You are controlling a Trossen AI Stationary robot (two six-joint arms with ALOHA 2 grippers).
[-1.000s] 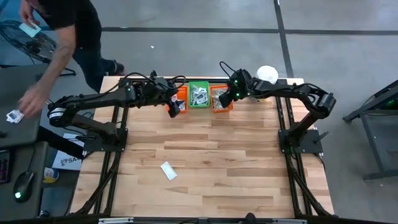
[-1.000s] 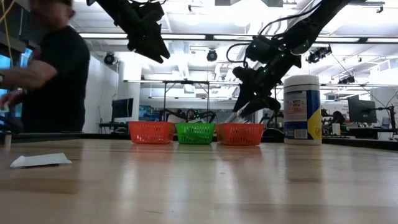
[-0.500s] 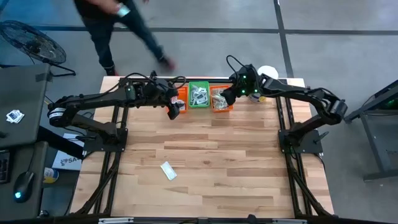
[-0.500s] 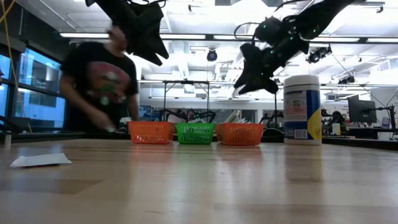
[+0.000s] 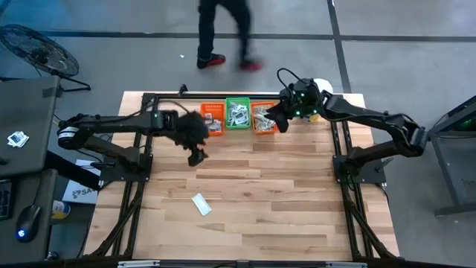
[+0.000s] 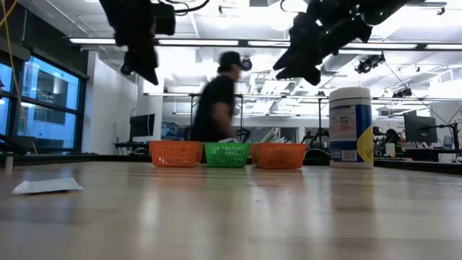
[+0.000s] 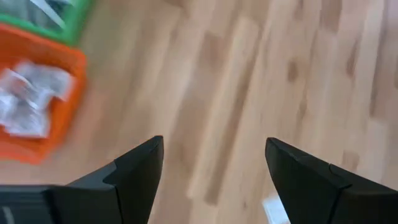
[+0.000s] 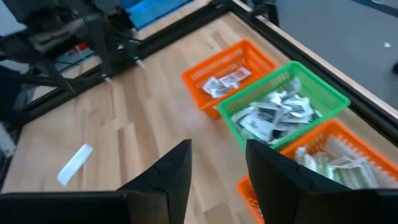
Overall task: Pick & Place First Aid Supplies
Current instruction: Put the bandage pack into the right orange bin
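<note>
Small flat white paper packets with dark print fill the green plastic mesh basket, middle of three in a row at the wooden table's far edge. Left orange mesh basket holds a few squarish packets; right orange basket holds what look like narrow strips, blurry. One lone white flat packet lies mid-table. Left gripper, jaws apart, empty, over bare planks near the baskets. Right gripper, jaws apart, empty, above the right basket. White cylindrical tub just beside it.
</note>
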